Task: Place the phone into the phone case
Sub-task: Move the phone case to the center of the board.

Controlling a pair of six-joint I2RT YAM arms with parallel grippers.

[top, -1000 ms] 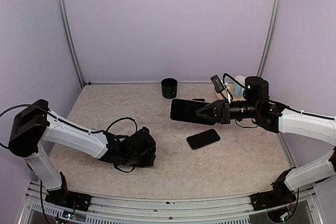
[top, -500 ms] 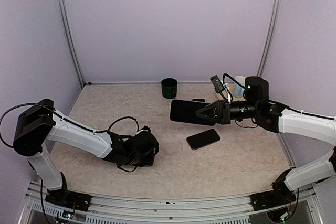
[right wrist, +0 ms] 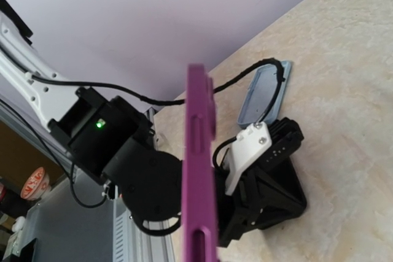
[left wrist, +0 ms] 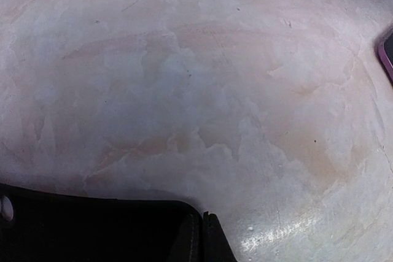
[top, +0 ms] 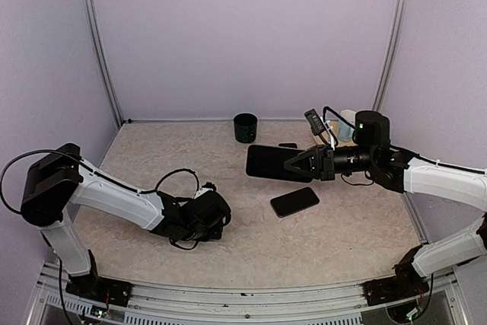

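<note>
The phone (top: 294, 202), black and glossy, lies flat on the table right of centre. Above and behind it my right gripper (top: 293, 164) is shut on another phone and holds it off the table. In the right wrist view the held phone shows edge-on as a purple strip. My left gripper (top: 207, 218) rests low on the table at the near left, well left of the phone. Its black fingers (left wrist: 212, 243) are closing on the corner of a flat black case. A dark, purple-rimmed corner (left wrist: 388, 53) shows at the right edge of the left wrist view.
A dark green cup (top: 245, 127) stands by the back wall. A small dark thing (top: 288, 144) lies behind the held phone, and a pale cup (top: 347, 123) is behind my right arm. A flat grey-blue piece (right wrist: 264, 93) lies beyond the left gripper under its cable.
My left gripper has shut and edged slightly to the right along the table. The right arm and the held phone have not moved.
</note>
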